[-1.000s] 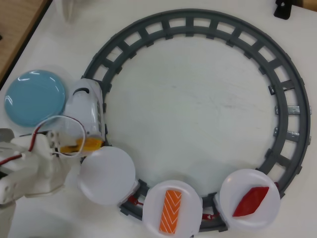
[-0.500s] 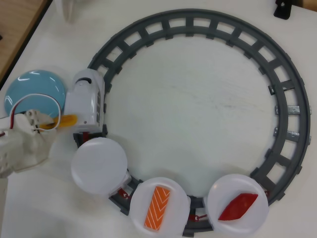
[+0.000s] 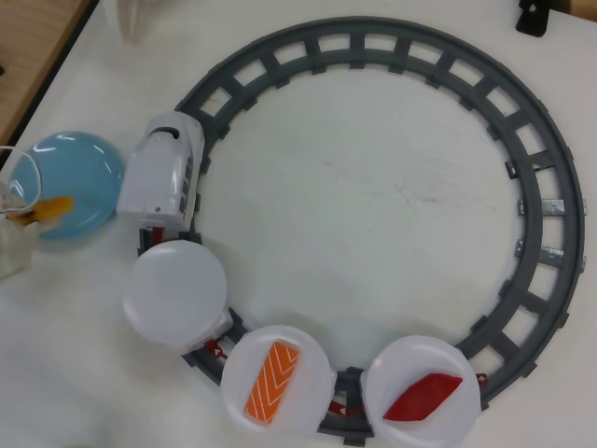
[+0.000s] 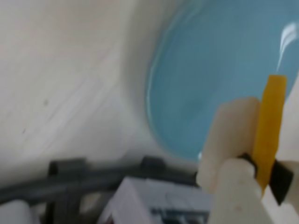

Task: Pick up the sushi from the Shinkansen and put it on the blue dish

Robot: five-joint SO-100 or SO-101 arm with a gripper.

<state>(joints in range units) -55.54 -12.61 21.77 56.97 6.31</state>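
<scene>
The yellow-orange sushi (image 3: 53,206) is clamped in my gripper (image 3: 44,211) at the far left of the overhead view, over the lower left part of the blue dish (image 3: 79,168). In the wrist view the sushi (image 4: 273,105) stands on edge between the white fingers (image 4: 230,135), with the gripper (image 4: 264,154) shut on it and the blue dish (image 4: 219,74) below and behind. The white Shinkansen (image 3: 165,173) sits on the track just right of the dish, and its first plate (image 3: 174,294) is bare.
A grey ring of track (image 3: 541,205) fills the table. Behind the train ride a plate with an orange salmon piece (image 3: 271,380) and a plate with a dark red piece (image 3: 422,397). The table's wooden edge (image 3: 33,47) runs along the upper left.
My gripper has carried the sushi left from beside the train to over the blue dish. The train and its plates have crept further along the track, leftward at the bottom.
</scene>
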